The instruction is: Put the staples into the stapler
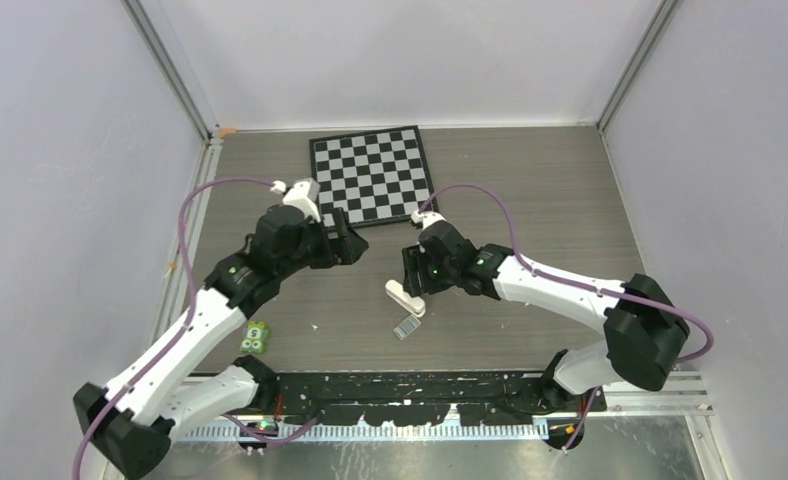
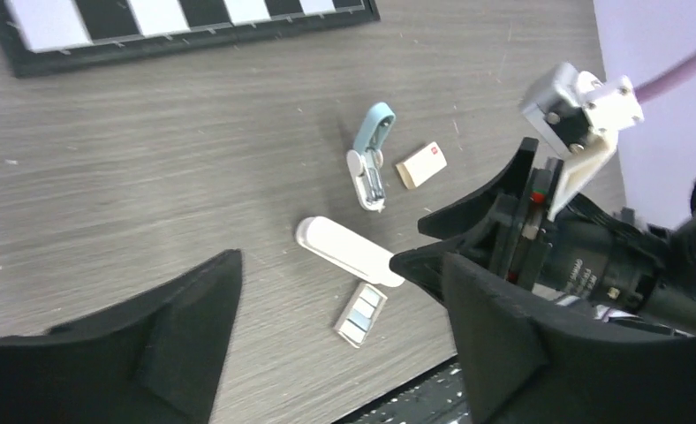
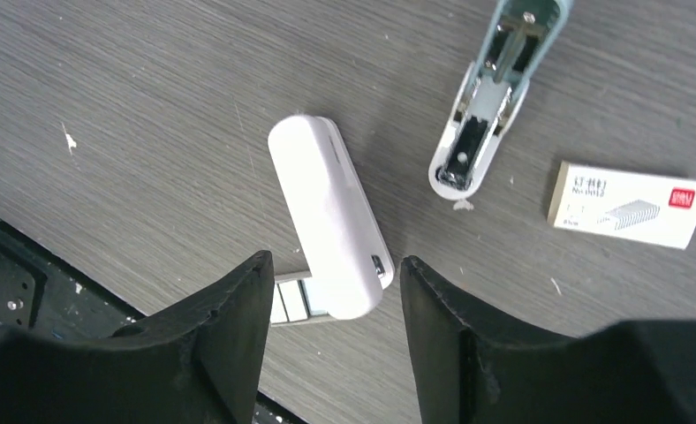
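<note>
- Currently the right gripper (image 3: 336, 265) stands parted and empty; the left gripper (image 2: 340, 274) gapes wider, also empty.
- Between the right jaws, the staples (image 3: 293, 300) lie partly under the closed stapler (image 3: 327, 225); closing could pinch both or skid them away.
- Beyond the jaws, the blue open stapler and box (image 3: 627, 203) could be grabbed by mistake.

We look down on a grey-brown wood-grain table (image 1: 530, 180), its grain running side to side. Plain pale walls close it in on three sides: a back wall (image 1: 400, 50), a left wall (image 1: 60, 150) and a right wall (image 1: 730, 130). We see a slanting metal post at the far left corner (image 1: 170, 65) and another at the far right (image 1: 630, 62). A brushed metal strip (image 1: 630, 455) runs along the near edge. The light is soft and even.
</note>
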Controlling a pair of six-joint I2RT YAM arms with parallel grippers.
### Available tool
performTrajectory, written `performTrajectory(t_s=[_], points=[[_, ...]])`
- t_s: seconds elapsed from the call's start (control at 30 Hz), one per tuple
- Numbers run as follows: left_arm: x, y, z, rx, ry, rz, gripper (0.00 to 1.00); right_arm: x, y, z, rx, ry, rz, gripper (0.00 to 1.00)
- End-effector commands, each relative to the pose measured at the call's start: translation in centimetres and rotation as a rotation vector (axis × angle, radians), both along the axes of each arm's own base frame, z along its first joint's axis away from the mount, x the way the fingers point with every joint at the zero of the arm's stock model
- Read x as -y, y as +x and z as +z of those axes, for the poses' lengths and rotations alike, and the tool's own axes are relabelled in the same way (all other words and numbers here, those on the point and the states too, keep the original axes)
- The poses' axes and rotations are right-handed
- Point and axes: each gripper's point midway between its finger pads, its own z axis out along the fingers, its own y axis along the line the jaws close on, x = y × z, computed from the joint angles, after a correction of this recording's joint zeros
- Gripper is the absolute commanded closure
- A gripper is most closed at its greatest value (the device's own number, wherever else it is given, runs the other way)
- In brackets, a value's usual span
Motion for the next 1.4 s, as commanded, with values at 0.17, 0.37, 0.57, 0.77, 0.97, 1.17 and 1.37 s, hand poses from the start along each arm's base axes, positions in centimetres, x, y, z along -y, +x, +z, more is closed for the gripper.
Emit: performTrajectory(t_s=[0.17, 0.37, 0.57, 0.77, 0.97, 1.17, 1.37], points=[[-6.3, -3.0, 0.6, 0.104, 0.198, 0.064, 0.00, -2.7, 0.6, -1.4, 0.004, -0.104, 0.123, 0.40], [-8.4, -3.8, -0.4, 0.148, 0.249, 0.101, 0.00, -3.3, 1.1, -3.7, 0.009, -0.251, 0.152, 0.41], [-8.9, -4.1, -0.2, 0.158, 0.269, 0.097, 0.00, -3.2, 2.4, -3.1, 0.068, -0.295, 0.114, 0.62], [-9.3, -4.5, 0.0, 0.162, 0.323, 0.059, 0.00, -2.3, 3.2, -0.5, 0.119, -0.307, 0.097, 0.71], [-9.8, -4.8, -0.1, 0.169, 0.341, 0.062, 0.00, 0.8, 4.8, 3.2, 0.115, -0.232, -0.008, 0.71], [-9.4, -4.9, -0.1, 0.179, 0.316, 0.045, 0.00, 8.8, 8.4, 5.6, 0.110, -0.201, -0.205, 0.70], [-9.3, -4.9, -0.3, 0.166, 0.324, 0.034, 0.00, 15.4, 12.8, 4.2, 0.101, -0.288, -0.347, 0.70]])
